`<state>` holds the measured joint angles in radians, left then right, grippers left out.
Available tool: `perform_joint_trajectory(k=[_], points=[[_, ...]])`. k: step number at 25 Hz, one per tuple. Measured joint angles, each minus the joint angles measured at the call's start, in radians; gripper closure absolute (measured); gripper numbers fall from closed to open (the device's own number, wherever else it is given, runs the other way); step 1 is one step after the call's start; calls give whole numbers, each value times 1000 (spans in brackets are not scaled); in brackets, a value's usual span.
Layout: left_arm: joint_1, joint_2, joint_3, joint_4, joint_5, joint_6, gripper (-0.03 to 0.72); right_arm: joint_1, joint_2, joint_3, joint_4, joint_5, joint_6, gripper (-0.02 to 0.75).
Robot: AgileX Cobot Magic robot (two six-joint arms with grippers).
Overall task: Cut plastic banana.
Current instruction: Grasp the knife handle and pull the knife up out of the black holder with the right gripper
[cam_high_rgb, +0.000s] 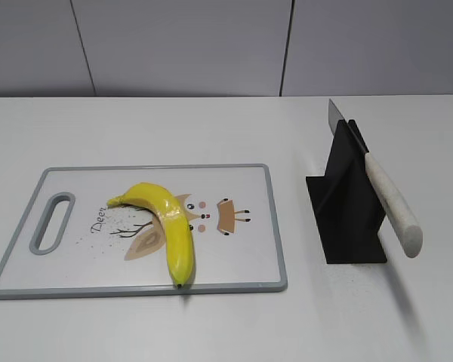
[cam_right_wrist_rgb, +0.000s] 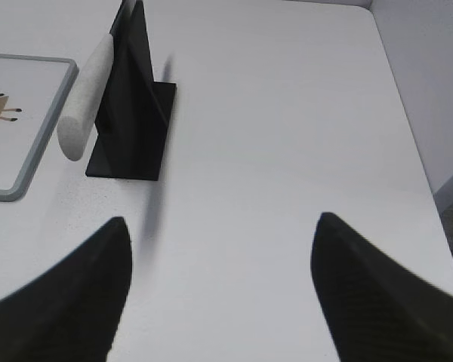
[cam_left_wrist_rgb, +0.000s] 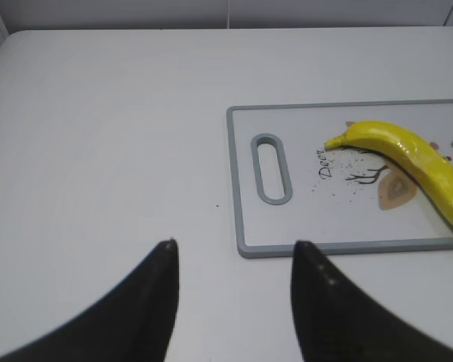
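Observation:
A glossy yellow plastic banana [cam_high_rgb: 168, 225] lies whole on a white cutting board [cam_high_rgb: 75, 264] with a grey rim and a handle slot; it also shows in the left wrist view [cam_left_wrist_rgb: 415, 162]. A knife with a white handle [cam_high_rgb: 392, 204] rests slanted in a black stand [cam_high_rgb: 347, 207], blade tip up; its handle shows in the right wrist view [cam_right_wrist_rgb: 84, 98]. My left gripper [cam_left_wrist_rgb: 234, 249] is open and empty over bare table, near the board's handle end [cam_left_wrist_rgb: 245, 245]. My right gripper [cam_right_wrist_rgb: 220, 226] is open and empty, to the right of the stand [cam_right_wrist_rgb: 132, 113]. Neither gripper shows in the exterior view.
The white table [cam_high_rgb: 211, 324] runs to a grey panelled wall [cam_high_rgb: 211, 45] at the back. The table's right edge [cam_right_wrist_rgb: 408, 113] shows in the right wrist view. A deer drawing [cam_high_rgb: 226, 215] is printed on the board.

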<state>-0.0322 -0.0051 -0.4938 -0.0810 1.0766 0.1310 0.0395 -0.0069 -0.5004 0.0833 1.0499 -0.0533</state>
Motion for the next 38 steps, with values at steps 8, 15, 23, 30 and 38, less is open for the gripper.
perform_joint_trajectory(k=[8,15,23,30,38], points=[[0,0,0,0,0,0,218,0,0,0,0,0,0,151],[0,0,0,0,0,0,219,0,0,0,0,0,0,152],[0,0,0,0,0,0,219,0,0,0,1,0,1,152],[0,0,0,0,0,0,219,0,0,0,1,0,1,153],[0,0,0,0,0,0,219,0,90,-23,-4,1,1,188]])
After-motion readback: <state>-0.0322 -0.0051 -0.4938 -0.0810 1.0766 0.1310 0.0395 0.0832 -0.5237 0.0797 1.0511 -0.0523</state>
